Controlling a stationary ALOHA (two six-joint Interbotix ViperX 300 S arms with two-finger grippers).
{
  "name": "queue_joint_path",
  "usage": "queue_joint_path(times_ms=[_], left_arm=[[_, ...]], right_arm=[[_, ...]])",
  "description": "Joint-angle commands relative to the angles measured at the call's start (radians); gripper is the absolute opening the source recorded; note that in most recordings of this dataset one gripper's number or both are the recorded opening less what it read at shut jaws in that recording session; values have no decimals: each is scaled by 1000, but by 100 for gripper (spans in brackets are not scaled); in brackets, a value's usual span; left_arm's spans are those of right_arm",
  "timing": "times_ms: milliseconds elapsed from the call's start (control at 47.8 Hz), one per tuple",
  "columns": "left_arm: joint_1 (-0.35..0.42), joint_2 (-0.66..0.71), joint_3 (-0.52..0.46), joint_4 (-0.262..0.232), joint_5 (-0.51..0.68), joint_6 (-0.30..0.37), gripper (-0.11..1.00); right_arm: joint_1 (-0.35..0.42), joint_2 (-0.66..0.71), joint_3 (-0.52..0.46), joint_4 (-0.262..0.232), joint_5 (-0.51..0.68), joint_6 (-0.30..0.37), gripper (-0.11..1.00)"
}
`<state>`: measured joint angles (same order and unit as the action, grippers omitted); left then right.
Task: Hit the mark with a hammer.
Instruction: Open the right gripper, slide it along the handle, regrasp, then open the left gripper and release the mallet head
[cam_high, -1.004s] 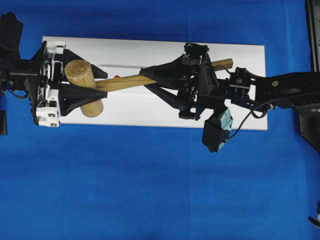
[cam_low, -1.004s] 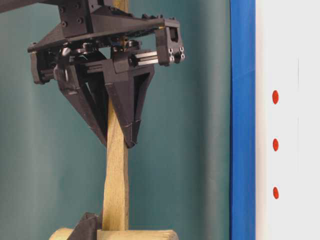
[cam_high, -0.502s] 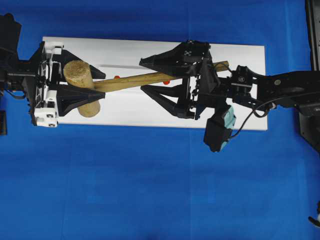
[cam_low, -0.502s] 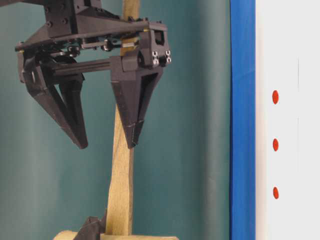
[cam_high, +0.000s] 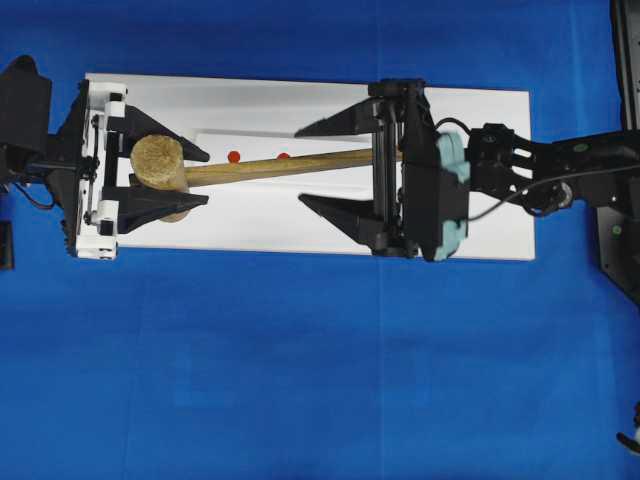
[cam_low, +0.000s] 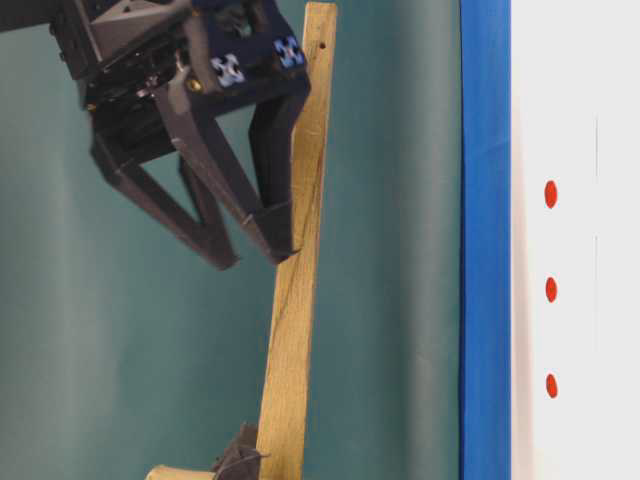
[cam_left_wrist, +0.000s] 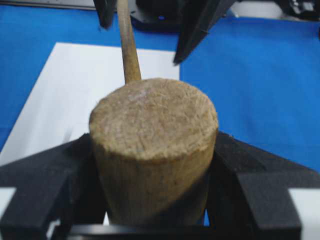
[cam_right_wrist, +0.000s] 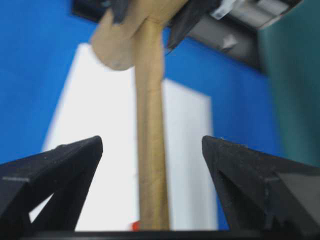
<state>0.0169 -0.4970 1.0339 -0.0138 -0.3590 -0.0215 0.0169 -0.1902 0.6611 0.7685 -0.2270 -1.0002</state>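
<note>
The hammer (cam_high: 270, 166) hangs above the white board, held by its head (cam_high: 158, 164). My left gripper (cam_high: 195, 176) is shut on the head, which fills the left wrist view (cam_left_wrist: 154, 140). My right gripper (cam_high: 299, 166) is wide open, its fingers (cam_right_wrist: 75, 155) apart from the handle (cam_right_wrist: 151, 150) on either side. In the table-level view, the mark (cam_low: 551, 194) is the top one of three red dots on the white strip (cam_low: 580, 300). The gripper (cam_low: 255, 258) and handle (cam_low: 295, 300) are well clear of it. In the overhead view two dots (cam_high: 233, 156) show; the third is hidden.
The white board (cam_high: 480, 120) lies on a blue cloth (cam_high: 300, 380). The right arm (cam_high: 560, 170) reaches in from the right edge. A dark stand (cam_high: 625, 60) is at the far right.
My right gripper has opened and let go of the handle, and its wrist has turned. The hammer has dipped at its handle end, held only by my left gripper.
</note>
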Motion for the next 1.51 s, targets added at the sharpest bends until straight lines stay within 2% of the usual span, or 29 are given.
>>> queue_joint_path(times_ms=[0, 84, 272, 523, 795, 1004, 1108, 1171, 1276, 1359, 1401, 1485], left_arm=[[-5, -15, -25, 3, -8, 5, 43], [-5, -15, -25, 3, -6, 5, 43], [-8, -15, -25, 3, -6, 5, 43], [-12, -15, -31, 3, -6, 5, 43], [-20, -15, -37, 3, -6, 5, 43], [-25, -15, -37, 3, -6, 5, 43], [-26, -15, -37, 3, -6, 3, 43], [-26, -15, -37, 5, -6, 3, 43], [-28, -15, -40, 3, -8, 3, 43], [-28, -17, -37, 3, -8, 3, 43], [-28, -17, -37, 3, -8, 5, 43], [-28, -18, -37, 3, -8, 6, 43]], right_arm=[[-15, -18, -29, 57, 46, 3, 96], [-21, -20, -29, 86, 64, 3, 96], [-23, -20, -31, 110, 71, 5, 96], [-25, -17, -32, 118, 71, 6, 96], [-25, 44, -49, 129, 86, 11, 95], [-25, 74, -77, 129, 81, 11, 90], [-25, 83, -84, 129, 80, 9, 78], [-26, 84, -89, 129, 86, 8, 62], [-28, 86, -89, 127, 97, 5, 29], [-28, 86, -89, 126, 109, 5, 10], [-28, 86, -89, 127, 112, 3, 4], [-28, 87, -89, 127, 112, 3, 3]])
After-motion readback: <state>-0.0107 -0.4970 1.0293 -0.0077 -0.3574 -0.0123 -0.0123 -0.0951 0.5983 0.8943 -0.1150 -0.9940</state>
